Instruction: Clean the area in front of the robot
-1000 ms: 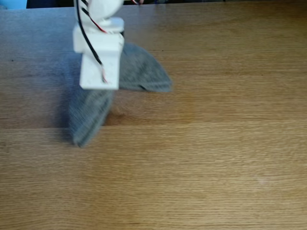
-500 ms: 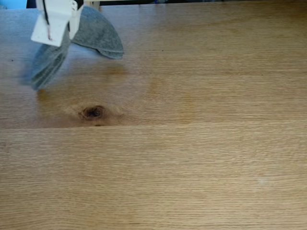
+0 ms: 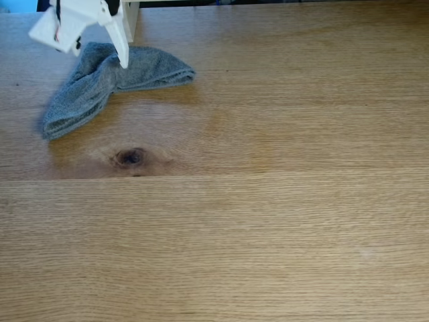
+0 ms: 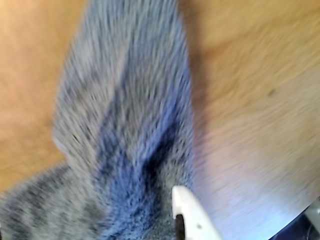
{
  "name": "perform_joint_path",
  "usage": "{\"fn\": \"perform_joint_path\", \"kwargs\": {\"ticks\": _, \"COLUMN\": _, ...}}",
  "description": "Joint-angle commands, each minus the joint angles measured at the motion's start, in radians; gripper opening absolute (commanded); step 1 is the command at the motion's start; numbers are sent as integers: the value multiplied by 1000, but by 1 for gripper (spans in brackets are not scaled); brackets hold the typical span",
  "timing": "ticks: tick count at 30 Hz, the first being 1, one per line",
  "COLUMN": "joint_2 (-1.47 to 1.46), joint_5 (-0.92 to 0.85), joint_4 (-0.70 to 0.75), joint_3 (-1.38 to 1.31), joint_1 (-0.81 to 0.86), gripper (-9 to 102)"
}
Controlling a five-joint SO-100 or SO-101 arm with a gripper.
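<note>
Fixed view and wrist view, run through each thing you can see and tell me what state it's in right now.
Grey cloth: crumpled in a V, lying on the tabletop at the far left of the fixed view, released by the claw.
Claw: just above the cloth's middle, open; one white fingertip shows over the fabric.
Wooden tabletop: bare, dry-looking.
Dark knot: uncovered, just in front of the cloth.

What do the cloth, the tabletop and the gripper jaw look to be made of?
Cloth: grey terry-like fabric, judging by the fuzzy looped nap in the wrist view.
Tabletop: light oak-look wood, matte, with plank seams, grain and a dark knot.
Gripper: white plastic, probably 3D-printed, smooth and blocky.
</note>
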Motion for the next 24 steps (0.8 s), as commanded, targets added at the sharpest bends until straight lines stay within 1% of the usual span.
{"fn": "perform_joint_path", "kwargs": {"ticks": 1, "joint_2": 222, "joint_5": 57, "joint_4": 8, "joint_3": -12, "joint_1": -121, "gripper": 25}}
{"fn": "perform_joint_path", "kwargs": {"ticks": 3, "joint_2": 302, "joint_5": 100, "joint_4": 55, "joint_3": -12, "joint_1": -224, "gripper": 15}}
{"fn": "perform_joint_path", "kwargs": {"ticks": 4, "joint_2": 341, "joint_5": 117, "joint_4": 80, "joint_3": -12, "joint_1": -282, "gripper": 13}}
{"fn": "perform_joint_path", "kwargs": {"ticks": 6, "joint_2": 413, "joint_5": 164, "joint_4": 114, "joint_3": -5, "joint_1": -407, "gripper": 9}}
{"fn": "perform_joint_path", "kwargs": {"ticks": 9, "joint_2": 486, "joint_5": 215, "joint_4": 147, "joint_3": 3, "joint_1": -592, "gripper": 1}}
{"fn": "perform_joint_path", "kwargs": {"ticks": 12, "joint_2": 514, "joint_5": 276, "joint_4": 178, "joint_3": 5, "joint_1": -739, "gripper": 0}}
{"fn": "perform_joint_path", "kwargs": {"ticks": 16, "joint_2": 514, "joint_5": 402, "joint_4": 187, "joint_3": 6, "joint_1": -824, "gripper": 0}}
{"fn": "perform_joint_path", "kwargs": {"ticks": 19, "joint_2": 528, "joint_5": 463, "joint_4": 222, "joint_3": 6, "joint_1": -845, "gripper": 0}}
{"fn": "perform_joint_path", "kwargs": {"ticks": 22, "joint_2": 578, "joint_5": 492, "joint_4": 298, "joint_3": 15, "joint_1": -850, "gripper": 0}}
{"fn": "perform_joint_path", "kwargs": {"ticks": 24, "joint_2": 664, "joint_5": 505, "joint_4": 347, "joint_3": 69, "joint_1": -850, "gripper": 0}}
